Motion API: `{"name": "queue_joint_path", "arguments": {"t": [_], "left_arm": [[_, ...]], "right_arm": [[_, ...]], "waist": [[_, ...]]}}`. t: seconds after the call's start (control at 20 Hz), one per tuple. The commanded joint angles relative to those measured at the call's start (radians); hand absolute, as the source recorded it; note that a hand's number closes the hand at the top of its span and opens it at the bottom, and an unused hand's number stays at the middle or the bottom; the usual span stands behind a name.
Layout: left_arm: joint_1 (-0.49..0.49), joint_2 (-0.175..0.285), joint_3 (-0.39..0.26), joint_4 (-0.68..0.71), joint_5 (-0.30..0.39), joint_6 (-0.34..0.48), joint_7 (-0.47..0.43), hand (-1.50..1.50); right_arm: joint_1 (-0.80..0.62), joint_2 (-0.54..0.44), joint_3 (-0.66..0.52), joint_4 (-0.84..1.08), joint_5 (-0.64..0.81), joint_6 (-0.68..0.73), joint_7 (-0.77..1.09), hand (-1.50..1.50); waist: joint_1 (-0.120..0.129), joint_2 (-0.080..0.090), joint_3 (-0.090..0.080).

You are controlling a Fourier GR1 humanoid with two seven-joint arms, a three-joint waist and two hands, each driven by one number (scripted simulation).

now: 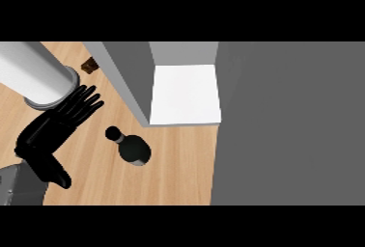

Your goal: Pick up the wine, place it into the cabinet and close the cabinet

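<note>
The left hand is open: its black fingers are straight and spread like a fan, pointing up and to the right in the view, and the thumb points down, away from them. It holds nothing and lies over the wooden counter. Only this hand shows — one hand, one wine, one cabinet.

The wine is to the right of the hand, near the palm but apart from it, with a strip of bare wood between them. It is one dark bottle, seen from almost straight above. A small round black cap is on the side toward the hand, then comes a short greyish neck, then a wide black body. A small pale spot shows at the edge of the body farthest from the fingers. The wine seems to stand on the counter, but from this angle I cannot tell for sure.

The cabinet is beyond the fingertips and to their right. It is open — a white floor shows between grey walls. One big grey panel fills the view farther right, well apart from the hand.

Just above the fingers, one pale cylinder comes in from the upper left corner; I cannot tell what it is. One small brown thing lies past the cylinder, by the cabinet wall. My grey forearm is beside the thumb.
</note>
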Motion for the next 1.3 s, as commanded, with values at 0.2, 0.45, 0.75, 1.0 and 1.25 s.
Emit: {"name": "queue_joint_path", "arguments": {"t": [0.2, 0.45, 0.75, 1.0, 1.25], "left_arm": [[-0.067, -0.002, 0.001, 0.19, -0.157, -0.02, -0.147, -1.5], [-0.045, -0.033, -0.038, 0.275, -0.295, -0.026, -0.291, -1.5], [-0.121, -0.028, -0.057, 0.466, -0.376, -0.051, -0.425, -1.5], [-0.12, -0.058, -0.11, 0.515, -0.466, -0.004, -0.533, -1.5], [-0.099, -0.043, -0.145, 0.558, -0.512, -0.002, -0.623, -1.5]], "right_arm": [[0.092, -0.045, -0.053, -0.254, -0.106, 0.024, 0.059, -1.5], [0.109, -0.039, -0.006, -0.262, -0.061, 0.018, 0.054, -1.5], [0.071, -0.051, -0.037, -0.255, -0.074, 0.012, 0.07, -1.5], [0.053, -0.029, -0.007, -0.22, -0.045, -0.005, 0.068, -1.5], [0.11, -0.017, 0.055, -0.245, -0.009, -0.019, 0.053, -1.5]], "waist": [[0.0, 0.0, 0.001], [-0.005, 0.0, 0.0], [-0.011, 0.004, -0.001], [0.002, 0.002, -0.001], [-0.003, -0.001, -0.001]]}}
